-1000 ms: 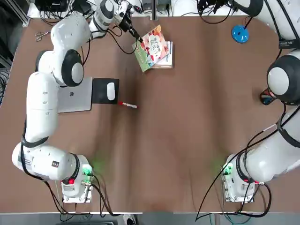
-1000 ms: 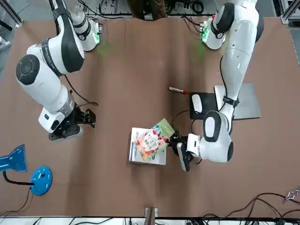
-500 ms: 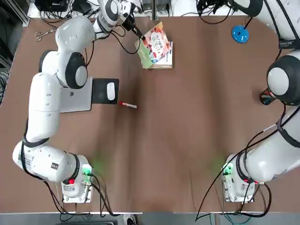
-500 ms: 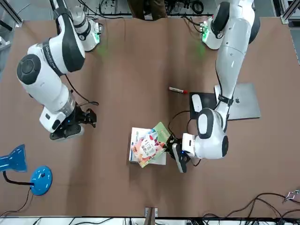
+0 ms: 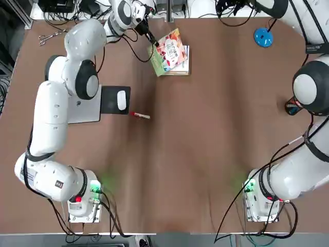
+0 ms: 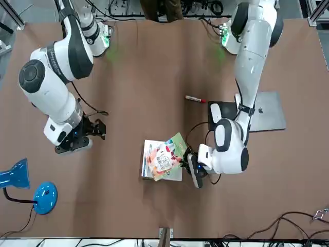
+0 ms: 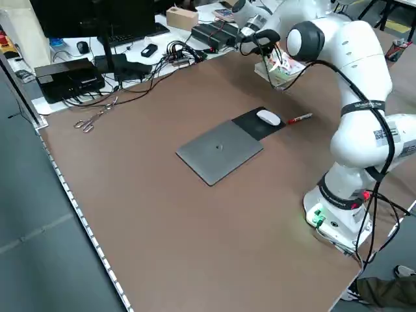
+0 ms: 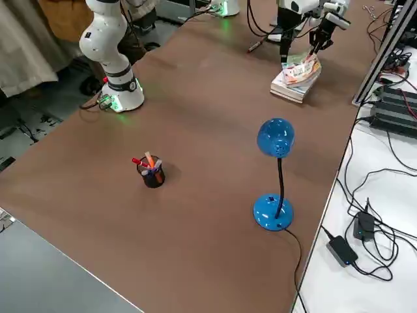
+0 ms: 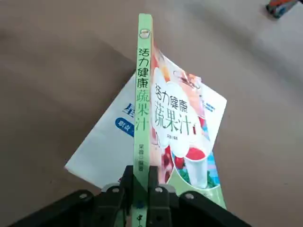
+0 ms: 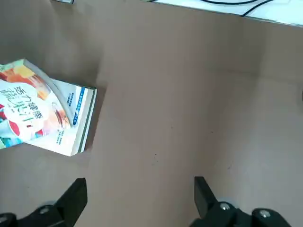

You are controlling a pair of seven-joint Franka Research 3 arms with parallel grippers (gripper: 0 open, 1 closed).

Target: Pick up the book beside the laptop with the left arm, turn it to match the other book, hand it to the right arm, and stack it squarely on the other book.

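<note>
About a centimetre thick, the book (image 9: 176, 127) looks floppy, pinched by its green spine in the left gripper (image 9: 140, 185) above the other book (image 9: 112, 142), while the right gripper (image 10: 140, 198) stands parted, empty.

A broad brown table (image 7: 149, 214) stands on grey floor (image 7: 39, 260); black cables (image 7: 162, 55) and electronics crowd a white bench (image 8: 384, 163) along its far edge.

We see the left arm (image 5: 56, 98) stretched to the far side of the tabletop (image 5: 205, 144), its tool (image 5: 152, 41) pinching the colourful book (image 5: 167, 51) above the white book (image 5: 183, 62). Nearer lie the laptop (image 5: 82, 108), a mousepad with mouse (image 5: 122, 100) and a red pen (image 5: 140, 115). The right arm (image 5: 308, 154) stands apart.
</note>
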